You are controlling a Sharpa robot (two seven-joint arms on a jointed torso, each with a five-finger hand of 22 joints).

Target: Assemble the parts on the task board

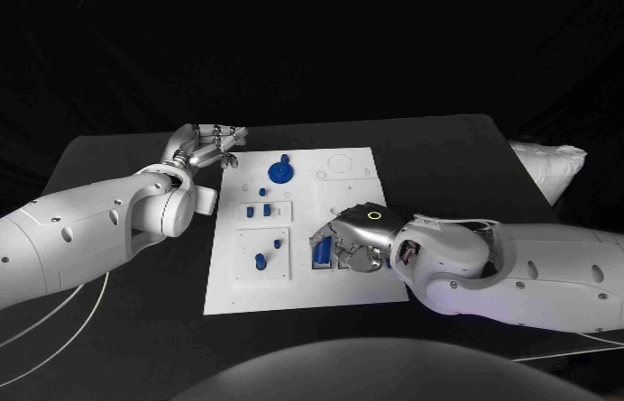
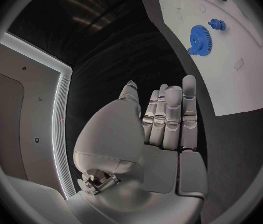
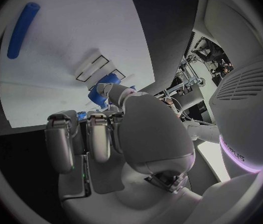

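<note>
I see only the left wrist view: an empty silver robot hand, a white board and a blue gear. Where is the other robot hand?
Observer: The head view shows the right robot hand lowered over the flat white task board, on its near half.
Operator: Is it holding anything?
Observer: In the right wrist view its fingertips meet a chunky blue plastic part. I cannot tell whether they grip it.
Operator: Is there any blue piece apart from my blue toothed gear?
Observer: Yes. The right wrist view shows a long blue plastic rod lying flat on the board, apart from that hand.
</note>
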